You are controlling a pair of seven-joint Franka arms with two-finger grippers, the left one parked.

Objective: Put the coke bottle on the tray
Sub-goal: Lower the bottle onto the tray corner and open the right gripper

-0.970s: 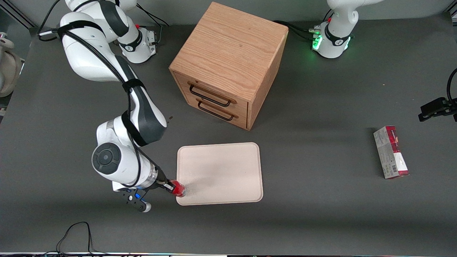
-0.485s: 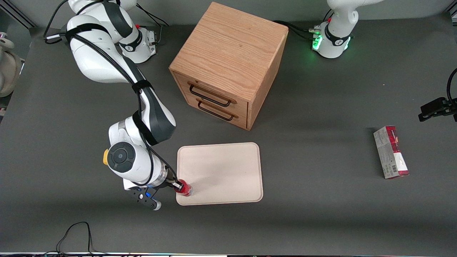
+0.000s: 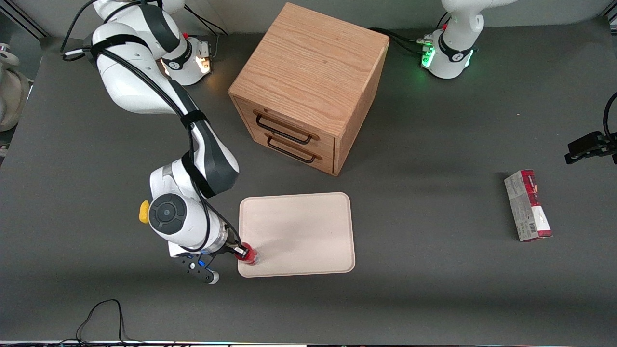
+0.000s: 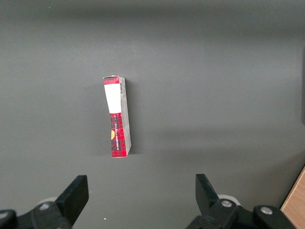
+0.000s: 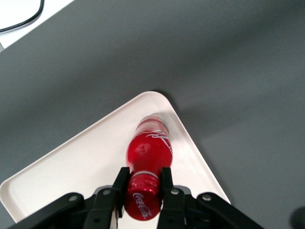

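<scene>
Front view: coke bottle (image 3: 247, 254) is seen at the tray (image 3: 303, 226) corner nearest the camera at the working arm's end, upright over the tray's rim area; whether its base rests on the tray cannot be told. The gripper (image 3: 238, 249) is closed on the bottle's neck, its fingers largely hidden by the wrist above. A wooden drawer box (image 3: 308, 86) is set farther from the camera than the tray, both drawers shut. A red-and-grey carton (image 3: 527, 205) is laid flat toward the parked arm's end of the table.

Right wrist view: the gripper (image 5: 143, 183) is shown clamped on the coke bottle (image 5: 147, 152) just below its red cap, the bottle standing inside the tray (image 5: 71, 167) near a rounded corner. The tray is cut off at the frame edge.

Left wrist view: the carton (image 4: 117, 117) is shown, lying on the dark table (image 4: 214, 95), with a corner of the wooden drawer box at the frame edge.
</scene>
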